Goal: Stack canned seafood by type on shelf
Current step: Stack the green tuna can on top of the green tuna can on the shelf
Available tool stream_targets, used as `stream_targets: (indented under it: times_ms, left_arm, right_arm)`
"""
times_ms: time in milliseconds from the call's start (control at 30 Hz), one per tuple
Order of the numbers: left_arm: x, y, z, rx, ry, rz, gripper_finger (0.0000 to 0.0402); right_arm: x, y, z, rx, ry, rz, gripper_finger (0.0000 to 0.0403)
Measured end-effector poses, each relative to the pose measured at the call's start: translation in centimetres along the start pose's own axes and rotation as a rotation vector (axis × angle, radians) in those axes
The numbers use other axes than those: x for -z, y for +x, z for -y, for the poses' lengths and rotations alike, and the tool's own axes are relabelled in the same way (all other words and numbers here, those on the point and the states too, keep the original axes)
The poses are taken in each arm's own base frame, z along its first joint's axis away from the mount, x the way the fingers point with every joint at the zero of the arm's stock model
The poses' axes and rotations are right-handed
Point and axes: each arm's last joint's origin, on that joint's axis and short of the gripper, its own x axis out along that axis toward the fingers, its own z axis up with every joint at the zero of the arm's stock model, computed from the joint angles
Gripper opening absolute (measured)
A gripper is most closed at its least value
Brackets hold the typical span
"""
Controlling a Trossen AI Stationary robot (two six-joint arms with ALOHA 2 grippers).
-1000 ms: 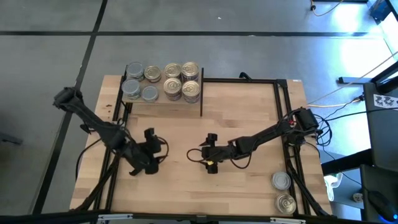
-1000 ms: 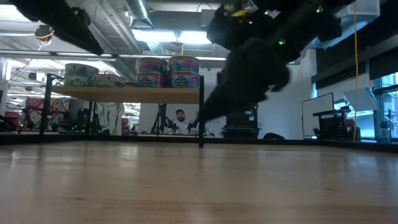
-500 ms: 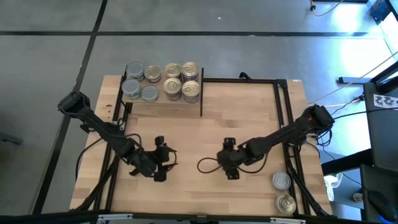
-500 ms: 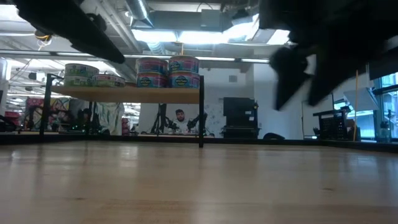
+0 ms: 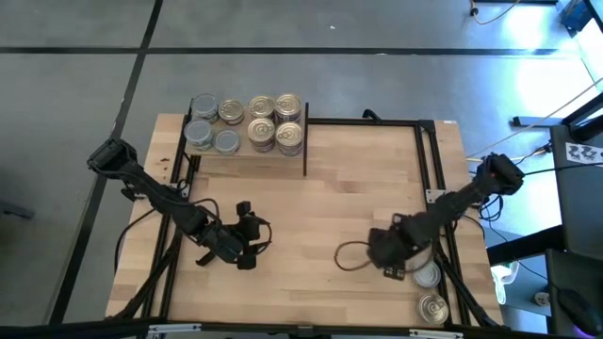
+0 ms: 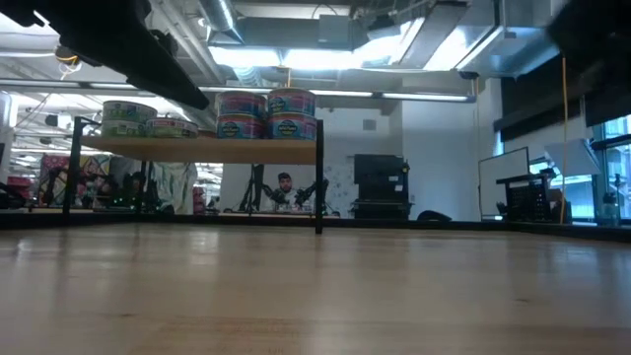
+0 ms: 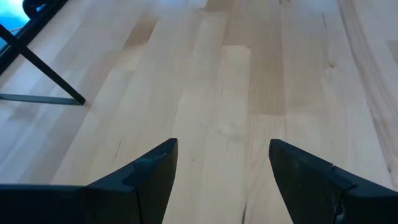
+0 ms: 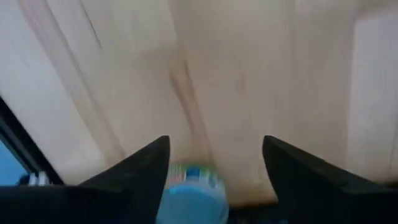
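Down at the table's near right corner, the right gripper [image 5: 403, 267] hangs with fingers spread just beside a silver-topped tin [image 5: 427, 274], lined up to straddle it; a gold-topped tin [image 5: 432, 308] waits nearer the edge. Up on the shelf [image 5: 247, 151], the other tins [image 5: 247, 121] sit grouped by type. A second ago this arm was mid-table; it has swung right. The left gripper [image 5: 252, 243] idles, fingers apart and empty.

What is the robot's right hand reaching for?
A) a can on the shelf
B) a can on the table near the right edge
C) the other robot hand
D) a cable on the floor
B: in the view from above, the right hand is open beside a silver-topped can on the table's right side, and its wrist camera shows that can between its fingers.
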Motion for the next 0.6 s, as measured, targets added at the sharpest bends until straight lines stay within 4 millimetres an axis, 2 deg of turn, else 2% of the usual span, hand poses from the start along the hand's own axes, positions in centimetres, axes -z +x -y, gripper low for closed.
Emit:
stream_targets:
  times_ms: [200,367,600]
  left_arm:
    - [0.0,0.0,0.0,0.000,-0.002,0.000,0.0250]
    - [0.0,0.0,0.0,0.000,0.007,0.000,0.0250]
    - [0.0,0.0,0.0,0.001,0.010,0.000,0.0250]
  right_arm:
    - [3.5,1.7,-1.3,0.007,0.024,-0.169,0.0205]
    - [5.8,3.8,-1.1,0.015,0.041,-0.337,0.0168]
    - [6.7,6.8,-0.6,-0.007,0.059,-0.342,0.0141]
